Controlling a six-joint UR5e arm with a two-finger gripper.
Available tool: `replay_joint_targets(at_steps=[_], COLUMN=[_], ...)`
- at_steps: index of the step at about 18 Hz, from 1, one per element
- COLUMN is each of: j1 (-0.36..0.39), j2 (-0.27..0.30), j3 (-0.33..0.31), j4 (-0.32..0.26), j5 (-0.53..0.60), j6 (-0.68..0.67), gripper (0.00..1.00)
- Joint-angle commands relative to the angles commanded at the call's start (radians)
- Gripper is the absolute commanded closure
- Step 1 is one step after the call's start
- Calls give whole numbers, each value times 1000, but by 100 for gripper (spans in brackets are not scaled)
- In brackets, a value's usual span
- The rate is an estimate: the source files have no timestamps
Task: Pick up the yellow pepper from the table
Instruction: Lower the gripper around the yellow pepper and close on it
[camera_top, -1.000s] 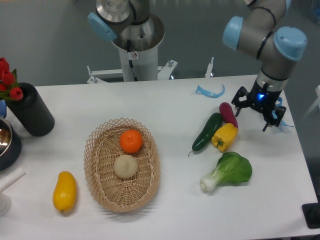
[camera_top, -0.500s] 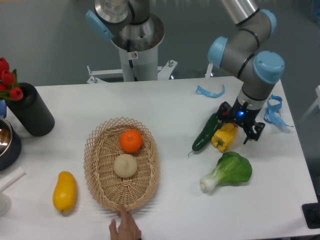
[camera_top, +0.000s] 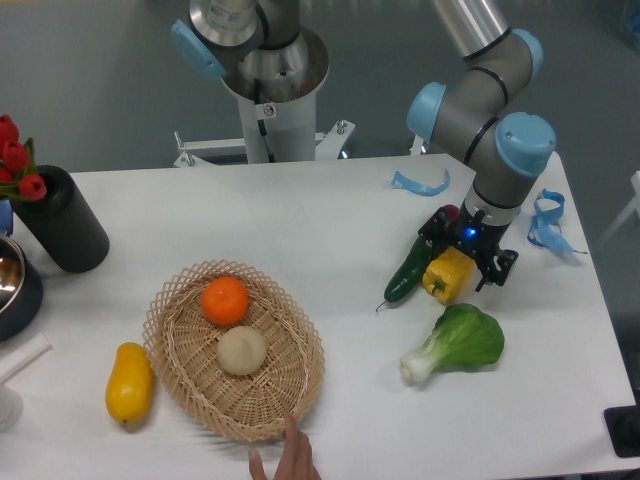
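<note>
we see the gripper (camera_top: 467, 252) hanging directly over the yellow pepper (camera_top: 447, 276), its fingers spread to either side and not clamped. the pepper lies on the white surface (camera_top: 330, 210), touching the green cucumber (camera_top: 410, 267) on its left, with the bok choy (camera_top: 457, 343) just below. a wicker basket (camera_top: 236, 351) sits well apart.

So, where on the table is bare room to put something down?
Free: the white table between the black cylinder and the blue strip, and the near right corner past the bok choy. Crowded: around the yellow pepper, cucumber and tool.
</note>
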Motion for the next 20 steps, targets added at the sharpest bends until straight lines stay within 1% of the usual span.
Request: replay_joint_targets(at_steps=[1,4,6,9,13,20], j1=[0,12,18,12,5,2], j2=[0,11,15,15,17,14], j3=[2,17,23,3,-12,-12], j4=[0,-5,-8,-6,-5,0], j5=[0,-3,-6,-6,-6,-3], j6=[3,0,2,2,0,-2], gripper=[8,7,5,1,0,0])
